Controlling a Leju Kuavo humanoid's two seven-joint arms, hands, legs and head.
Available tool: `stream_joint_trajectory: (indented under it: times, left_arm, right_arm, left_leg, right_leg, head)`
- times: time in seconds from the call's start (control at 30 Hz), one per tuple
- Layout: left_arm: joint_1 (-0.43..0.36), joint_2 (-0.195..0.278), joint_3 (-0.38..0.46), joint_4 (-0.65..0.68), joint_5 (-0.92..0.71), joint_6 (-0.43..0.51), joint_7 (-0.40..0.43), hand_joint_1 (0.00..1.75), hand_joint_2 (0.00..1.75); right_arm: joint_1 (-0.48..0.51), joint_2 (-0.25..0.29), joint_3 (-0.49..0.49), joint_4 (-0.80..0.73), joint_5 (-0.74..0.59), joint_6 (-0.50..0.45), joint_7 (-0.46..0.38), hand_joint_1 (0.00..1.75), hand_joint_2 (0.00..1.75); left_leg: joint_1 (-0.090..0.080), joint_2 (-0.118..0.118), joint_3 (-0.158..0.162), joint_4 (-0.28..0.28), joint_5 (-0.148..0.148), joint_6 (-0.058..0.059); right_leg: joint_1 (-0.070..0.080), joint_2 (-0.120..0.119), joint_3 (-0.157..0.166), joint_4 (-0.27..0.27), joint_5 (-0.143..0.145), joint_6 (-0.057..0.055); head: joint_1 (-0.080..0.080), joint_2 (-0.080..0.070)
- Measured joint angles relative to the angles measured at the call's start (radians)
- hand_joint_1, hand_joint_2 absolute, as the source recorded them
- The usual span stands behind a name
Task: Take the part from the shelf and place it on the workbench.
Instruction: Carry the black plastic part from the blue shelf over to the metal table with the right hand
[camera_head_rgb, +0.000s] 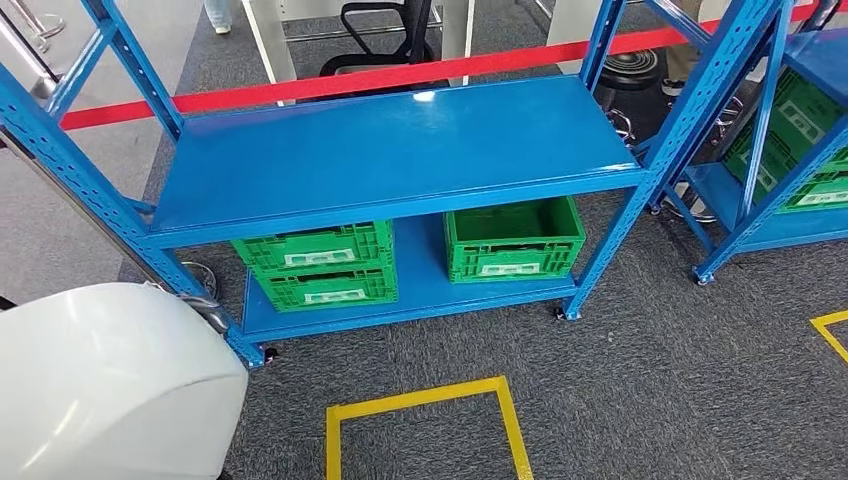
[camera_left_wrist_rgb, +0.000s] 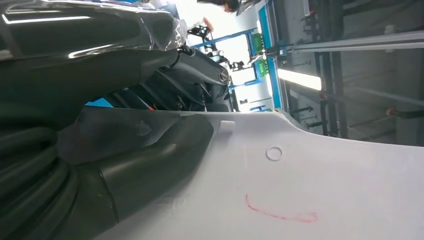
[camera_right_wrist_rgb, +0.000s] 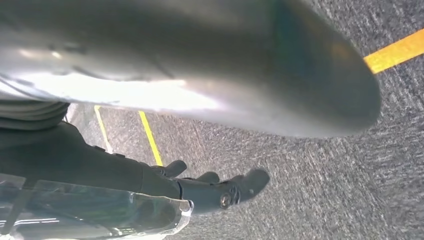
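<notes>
The part is a large white rounded shell (camera_head_rgb: 110, 385), at the lower left of the head view, in front of the blue shelf (camera_head_rgb: 400, 150). Up close its smooth white surface (camera_left_wrist_rgb: 310, 180) carries a red pen mark and a small ring. My left hand (camera_left_wrist_rgb: 145, 160) grips it, the thick grey thumb lying flat on the white surface and the darker fingers beyond its edge. My right hand (camera_right_wrist_rgb: 210, 187) hangs over the grey carpet with its fingers apart and nothing in them.
The shelf's upper board is bare. Two stacked green crates (camera_head_rgb: 318, 265) and a single green crate (camera_head_rgb: 512, 240) sit on the bottom board. A second blue rack with green crates (camera_head_rgb: 800, 150) stands at right. Yellow floor tape (camera_head_rgb: 425, 400) marks a square on the carpet; red tape (camera_head_rgb: 400, 75) runs behind.
</notes>
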Motion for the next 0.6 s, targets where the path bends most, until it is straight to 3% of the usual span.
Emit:
stream_joint_trajectory:
  times: [0.07,0.13,0.17,0.2,0.23,0.3,0.37,0.4,0.47,0.5,0.53,0.6]
  left_arm:
    - [0.011,0.005,0.001,-0.002,-0.006,0.007,0.000,1.75,1.75]
    - [0.024,0.009,0.003,-0.005,-0.013,0.014,0.000,1.75,1.75]
    - [0.030,0.010,0.005,-0.005,-0.015,0.015,0.000,1.75,1.75]
    - [0.035,0.011,0.009,-0.005,-0.018,0.013,0.000,1.75,1.75]
    - [0.038,0.011,0.012,-0.005,-0.021,0.008,0.000,1.75,1.75]
    - [0.038,0.010,0.020,-0.005,-0.030,-0.006,0.000,1.75,1.75]
    - [0.036,0.009,0.028,-0.006,-0.037,-0.018,0.000,1.75,1.75]
    - [0.035,0.009,0.031,-0.006,-0.039,-0.021,0.000,1.75,1.75]
    - [0.036,0.007,0.037,-0.006,-0.041,-0.023,0.000,1.75,1.75]
    - [0.036,0.005,0.040,-0.006,-0.041,-0.025,0.000,1.75,1.75]
    - [0.037,0.002,0.042,-0.006,-0.042,-0.028,0.000,1.75,1.75]
    - [0.040,-0.004,0.045,-0.004,-0.044,-0.032,0.000,1.75,1.75]
  right_arm:
    - [-0.003,0.003,0.003,0.000,0.006,0.000,0.003,0.00,0.00]
    - [-0.005,0.004,0.006,0.000,0.012,0.000,0.006,0.00,0.00]
    - [-0.005,0.005,0.008,0.000,0.014,0.000,0.007,0.00,0.00]
    - [-0.006,0.006,0.009,0.000,0.015,0.001,0.008,0.00,0.00]
    - [-0.008,0.006,0.009,0.000,0.017,0.001,0.009,0.00,0.00]
    - [-0.011,0.008,0.012,0.000,0.018,0.006,0.009,0.00,0.00]
    - [-0.015,0.009,0.016,0.000,0.019,0.011,0.010,0.00,0.00]
    - [-0.017,0.010,0.017,0.000,0.019,0.012,0.011,0.00,0.00]
    - [-0.018,0.011,0.019,0.000,0.021,0.013,0.015,0.00,0.00]
    - [-0.017,0.012,0.020,0.001,0.022,0.014,0.018,0.00,0.00]
    - [-0.016,0.012,0.022,0.001,0.022,0.015,0.022,0.00,0.00]
    - [-0.013,0.010,0.024,0.001,0.024,0.017,0.029,0.00,0.00]
  left_leg:
    - [0.007,-0.007,-0.025,0.070,-0.079,-0.016]
    - [0.015,-0.010,-0.056,0.194,-0.167,-0.027]
    - [0.018,-0.010,-0.062,0.243,-0.184,-0.030]
    - [0.021,-0.010,-0.054,0.262,-0.177,-0.030]
    - [0.023,-0.010,-0.029,0.245,-0.152,-0.030]
    - [0.024,-0.011,0.068,0.118,-0.104,-0.026]
    - [0.019,-0.016,0.155,-0.017,-0.104,-0.021]
    - [0.015,-0.018,0.174,-0.051,-0.112,-0.018]
    - [0.012,-0.018,0.171,-0.064,-0.103,-0.005]
    - [0.013,-0.016,0.165,-0.068,-0.092,0.005]
    - [0.014,-0.014,0.156,-0.071,-0.081,0.014]
    - [0.013,-0.009,0.134,-0.071,-0.060,0.028]
  right_leg:
    - [-0.005,-0.003,-0.021,-0.001,0.019,-0.011]
    - [-0.006,-0.003,-0.046,0.000,0.040,-0.012]
    - [-0.006,-0.004,-0.059,0.000,0.050,-0.011]
    - [-0.006,-0.004,-0.072,0.001,0.060,-0.009]
    - [-0.007,-0.004,-0.085,0.001,0.070,-0.007]
    - [-0.007,-0.004,-0.102,0.002,0.087,0.000]
    - [-0.008,-0.004,-0.110,0.000,0.102,0.011]
    - [-0.009,-0.004,-0.112,-0.002,0.111,0.018]
    - [-0.013,-0.004,-0.116,-0.009,0.125,0.032]
    - [-0.014,-0.004,-0.121,-0.004,0.117,0.037]
    - [-0.014,-0.003,-0.131,0.016,0.092,0.039]
    - [-0.012,-0.002,-0.165,0.122,0.000,0.041]
  head:
    - [-0.003,0.000]
    - [-0.005,0.000]
    - [-0.005,0.000]
    - [-0.005,0.000]
    - [-0.005,0.000]
    - [-0.005,0.000]
    - [-0.004,0.000]
    - [-0.004,0.000]
    - [-0.005,0.000]
    - [-0.005,0.000]
    - [-0.003,0.000]
    - [0.001,0.000]
